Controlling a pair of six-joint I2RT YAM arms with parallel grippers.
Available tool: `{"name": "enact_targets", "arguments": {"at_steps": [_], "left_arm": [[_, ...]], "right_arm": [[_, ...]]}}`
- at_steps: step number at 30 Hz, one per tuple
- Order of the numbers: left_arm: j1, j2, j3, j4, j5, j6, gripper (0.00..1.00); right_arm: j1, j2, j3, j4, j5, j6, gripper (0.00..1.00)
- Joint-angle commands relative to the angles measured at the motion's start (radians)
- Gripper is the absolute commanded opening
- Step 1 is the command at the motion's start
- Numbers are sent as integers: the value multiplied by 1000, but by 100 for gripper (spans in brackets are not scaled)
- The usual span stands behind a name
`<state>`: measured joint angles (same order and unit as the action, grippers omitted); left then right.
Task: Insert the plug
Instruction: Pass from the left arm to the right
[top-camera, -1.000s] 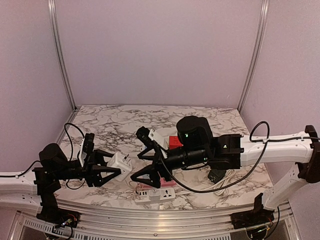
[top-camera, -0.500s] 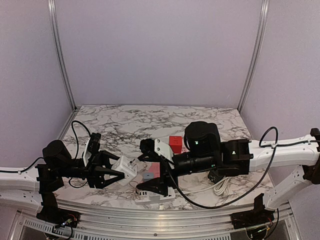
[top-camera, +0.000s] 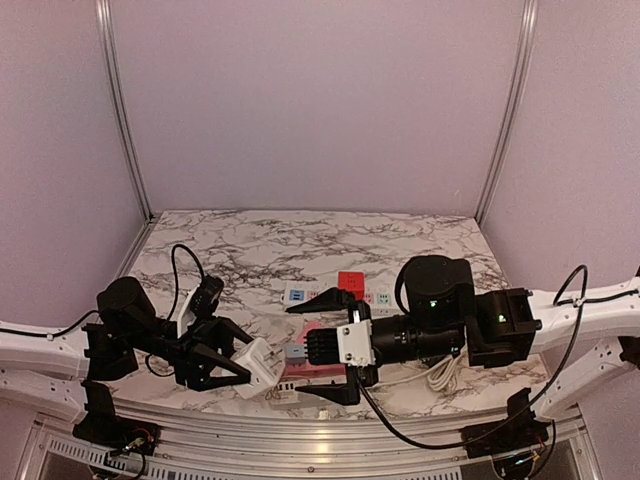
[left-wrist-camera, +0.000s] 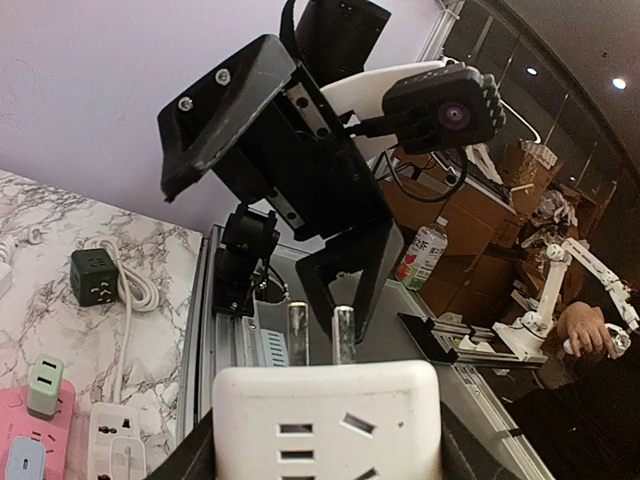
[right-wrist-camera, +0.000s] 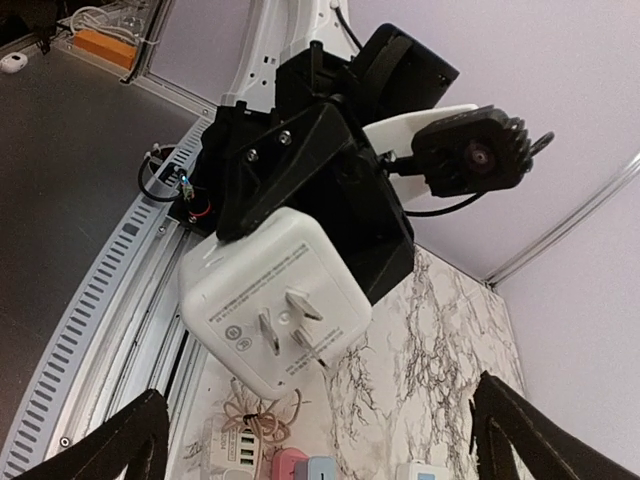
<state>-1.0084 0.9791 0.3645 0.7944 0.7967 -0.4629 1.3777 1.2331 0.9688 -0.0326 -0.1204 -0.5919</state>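
The plug (top-camera: 258, 362) is a white cube adapter, held above the table's near edge with my left gripper (top-camera: 235, 362) shut on its sides. From the right wrist its three metal prongs (right-wrist-camera: 290, 320) face the camera. My left wrist sees its top face (left-wrist-camera: 325, 420) filling the space between the fingers. My right gripper (top-camera: 328, 348) stands open just right of the plug, pointing at it, with nothing between its jaws. The pink power strip (top-camera: 305, 368) lies on the marble under both grippers, partly hidden.
A red cube (top-camera: 350, 282) and small white sockets (top-camera: 295, 295) sit further back on the marble. A black cube socket (left-wrist-camera: 95, 280) with a coiled white cable (top-camera: 440, 375) lies at the right. A white USB strip (right-wrist-camera: 235, 448) rests at the table's near edge.
My right arm has drawn back to the right and rolled, so its fingers now stand one far and one near. The left gripper has carried the plug rightward and nearer.
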Motion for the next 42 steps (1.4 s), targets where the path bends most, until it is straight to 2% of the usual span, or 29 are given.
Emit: {"name": "enact_targets", "arguments": {"at_steps": [1,14,22,31,36,37,38,41,42], "left_arm": [[-30,12,34,117,122,-10,19],[-93,105,88,130,181,0,17],[-121,134,117,137,195,5,17],[-141,156,126,138,209,1,17],[-146,161,131,141,207,1,20],[-147,161,132,141,207,1,22],[-147,161,132,141,206,2,27],[-147,162,135,142,196,3,48],[-147,161,132,143,184,3,58]], "right_arm": [[45,14,-4,-10,2,-141,98],[66,51,43,23,-109,-160,97],[106,94,33,116,-141,-158,86],[109,97,13,195,-197,-143,56],[109,125,49,136,-205,-152,34],[109,133,56,123,-208,-150,31],[109,140,66,107,-211,-147,29],[109,152,82,82,-209,-134,26],[108,151,82,80,-204,-127,26]]}}
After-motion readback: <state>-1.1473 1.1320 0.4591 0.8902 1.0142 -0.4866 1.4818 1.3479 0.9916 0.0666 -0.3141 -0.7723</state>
